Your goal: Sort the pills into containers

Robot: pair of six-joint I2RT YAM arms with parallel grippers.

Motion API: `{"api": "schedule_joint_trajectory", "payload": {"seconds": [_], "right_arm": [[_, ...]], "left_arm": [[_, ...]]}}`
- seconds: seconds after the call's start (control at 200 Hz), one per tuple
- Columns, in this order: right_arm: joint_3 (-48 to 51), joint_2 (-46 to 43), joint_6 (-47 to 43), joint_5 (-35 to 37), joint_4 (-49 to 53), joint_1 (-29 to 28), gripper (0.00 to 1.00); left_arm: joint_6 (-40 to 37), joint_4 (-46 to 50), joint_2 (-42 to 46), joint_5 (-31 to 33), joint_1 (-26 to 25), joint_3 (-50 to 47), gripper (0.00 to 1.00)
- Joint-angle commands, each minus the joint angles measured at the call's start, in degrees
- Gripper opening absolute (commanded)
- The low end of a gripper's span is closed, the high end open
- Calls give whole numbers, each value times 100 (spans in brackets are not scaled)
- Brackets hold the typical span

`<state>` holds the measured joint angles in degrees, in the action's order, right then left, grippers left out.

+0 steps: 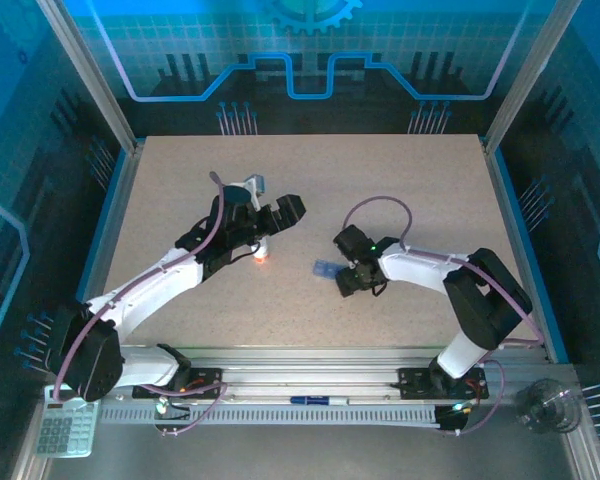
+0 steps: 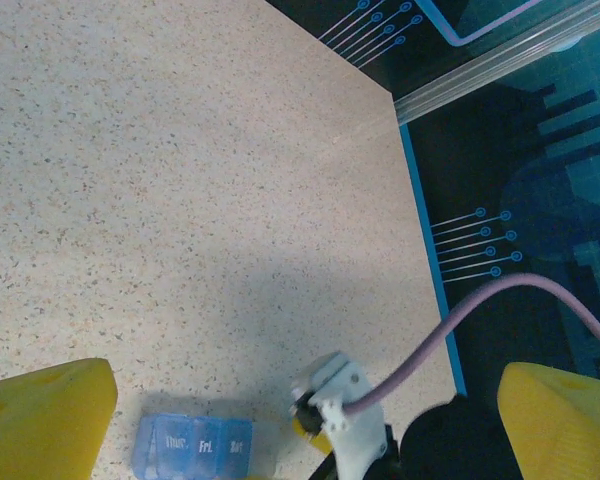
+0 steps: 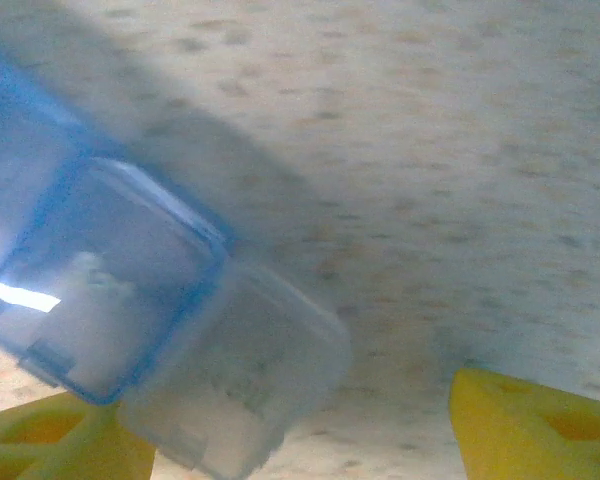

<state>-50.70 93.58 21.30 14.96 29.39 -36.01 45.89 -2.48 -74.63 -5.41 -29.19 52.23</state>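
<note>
The containers, a translucent blue pill box (image 1: 326, 269), lie flat on the speckled table just left of my right gripper (image 1: 350, 280). In the right wrist view the pill box (image 3: 100, 270) is close up, with a clear lid flap (image 3: 245, 385) raised at its near end. The flap sits between the yellow fingers (image 3: 540, 425) of my right gripper (image 3: 280, 410), whose jaws stand apart with a gap on the right. A whitish blob (image 3: 85, 290) shows in one compartment; I cannot tell if it is a pill. My left gripper (image 1: 272, 226) hangs wide open, holding nothing, with the pill box (image 2: 192, 446) off to its right.
A small orange glow shows on the table beneath the left arm's wrist. The right arm's wrist and purple cable (image 2: 450, 325) lie close to the left gripper (image 2: 308, 388). A calculator (image 1: 65, 430), a pen (image 1: 310, 400) and a clear cup (image 1: 545, 405) sit beyond the near rail.
</note>
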Motion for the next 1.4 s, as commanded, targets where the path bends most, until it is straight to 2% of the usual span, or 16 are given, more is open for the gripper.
{"api": "schedule_joint_trajectory", "payload": {"seconds": [0.0, 0.19, 0.42, 0.6, 0.846, 1.396], "right_arm": [[-100, -176, 244, 205, 389, 389, 76], [-59, -681, 125, -473, 415, 759, 77], [-119, -1238, 208, -1092, 376, 1057, 77], [-484, -699, 233, -1206, 184, 1122, 79], [-735, 38, 243, -1328, -85, 1108, 79], [-391, 481, 348, -1294, -389, 1101, 78]], "left_arm": [[-271, 167, -54, -107, 49, 252, 99], [-558, 445, -168, -184, 47, 459, 99], [-1406, 1129, -493, -250, 39, 851, 99], [-2305, 1773, -816, -153, -52, 1180, 99], [-3678, 2609, -1220, 610, -636, 1543, 99], [-4986, 2694, -2035, 1203, -1576, 1510, 99]]}}
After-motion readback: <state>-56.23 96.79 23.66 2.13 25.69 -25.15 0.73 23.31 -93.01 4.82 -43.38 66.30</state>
